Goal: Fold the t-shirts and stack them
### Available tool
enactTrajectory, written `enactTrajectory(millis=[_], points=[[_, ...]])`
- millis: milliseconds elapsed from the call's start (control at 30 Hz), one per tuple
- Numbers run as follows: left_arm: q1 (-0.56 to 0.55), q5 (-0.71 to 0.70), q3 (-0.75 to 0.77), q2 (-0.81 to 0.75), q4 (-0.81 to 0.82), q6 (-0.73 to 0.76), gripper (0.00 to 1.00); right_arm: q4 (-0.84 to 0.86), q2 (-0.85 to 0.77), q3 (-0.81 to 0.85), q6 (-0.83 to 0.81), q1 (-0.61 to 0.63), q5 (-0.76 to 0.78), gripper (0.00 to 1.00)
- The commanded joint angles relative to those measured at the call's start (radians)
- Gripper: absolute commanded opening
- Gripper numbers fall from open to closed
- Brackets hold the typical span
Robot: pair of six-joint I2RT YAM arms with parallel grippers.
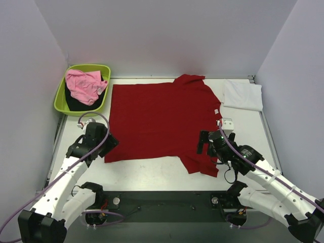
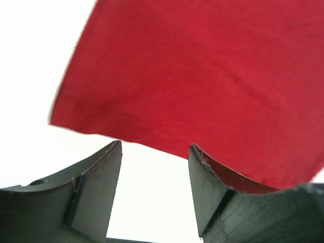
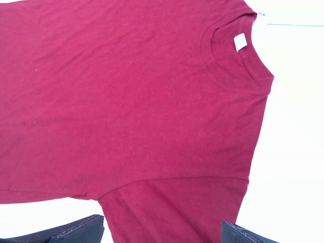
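Hazards at pick-up: deep red t-shirt lies spread flat at the middle of the table, collar toward the right edge. Left gripper, jaws apart and unclamped, stands at the hem toward the near-left corner; a shallow bite may catch one layer or slip off. Right gripper, jaws wide apart, hovers over the near sleeve; pinching sleeve alone would likely skew the fold. White t-shirt lies at the far-right corner.

Lime-green tub sits at the far-left corner of the white tabletop, pale walls around it.
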Motion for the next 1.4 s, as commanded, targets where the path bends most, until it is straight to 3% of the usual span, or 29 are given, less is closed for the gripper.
enactTrajectory(millis=[0, 367, 800, 1200, 1300, 1367], points=[[-0.02, -0.109, -0.02, -0.005, -0.103, -0.043, 0.63, -0.05, -0.007, 0.04, 0.017, 0.01, 0.008, 0.99], [-0.021, -0.196, -0.167, 0.12, -0.008, -0.112, 0.57, -0.024, 0.023, 0.068, -0.018, 0.011, -0.015, 0.99], [-0.003, -0.27, -0.163, 0.231, 0.07, -0.123, 0.57, 0.045, 0.052, 0.027, -0.057, 0.007, -0.018, 1.0], [0.037, -0.235, -0.209, 0.326, 0.188, -0.114, 0.57, 0.062, 0.08, 0.016, -0.057, 0.004, -0.028, 1.0], [0.037, -0.22, -0.224, 0.346, 0.219, -0.11, 0.48, 0.062, 0.083, 0.016, -0.055, 0.004, -0.029, 1.0], [0.039, -0.212, -0.232, 0.349, 0.239, -0.109, 0.37, 0.062, 0.083, 0.016, -0.055, 0.004, -0.029, 1.0]])
